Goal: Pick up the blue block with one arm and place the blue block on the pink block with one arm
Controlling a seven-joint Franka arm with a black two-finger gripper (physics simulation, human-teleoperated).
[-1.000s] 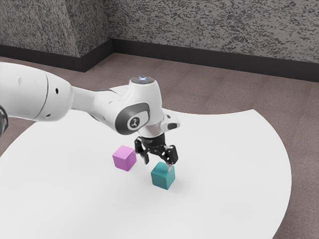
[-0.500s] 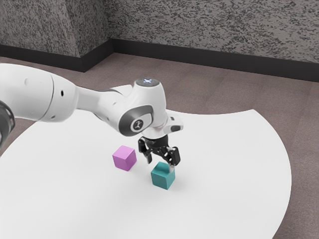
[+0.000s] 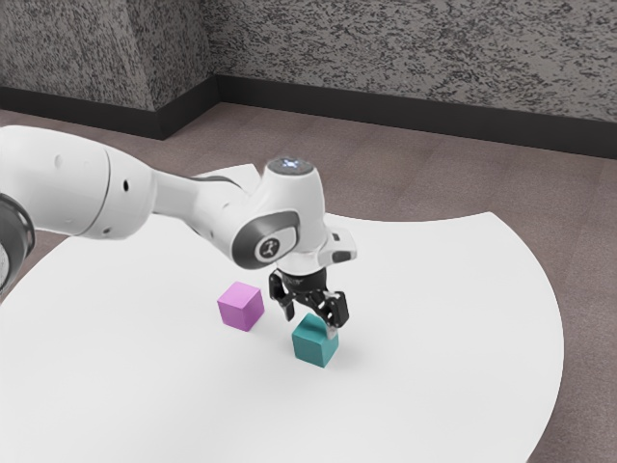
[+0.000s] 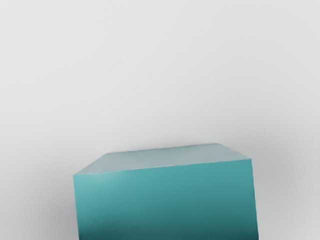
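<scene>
Two blocks sit on a round white table (image 3: pixel 463 318) as a white robot arm (image 3: pixel 145 198) bends over them. Its black gripper (image 3: pixel 311 320) has sunk lower in the past second, and its jaws now stand wide apart, poised over the top of the blue block (image 3: pixel 314 347) and gripping nothing. The blue block rests on the table, near the pink block (image 3: pixel 240 306) but not touching it. Closing the jaws looks to be next; lifting and stacking are yet to come.
</scene>
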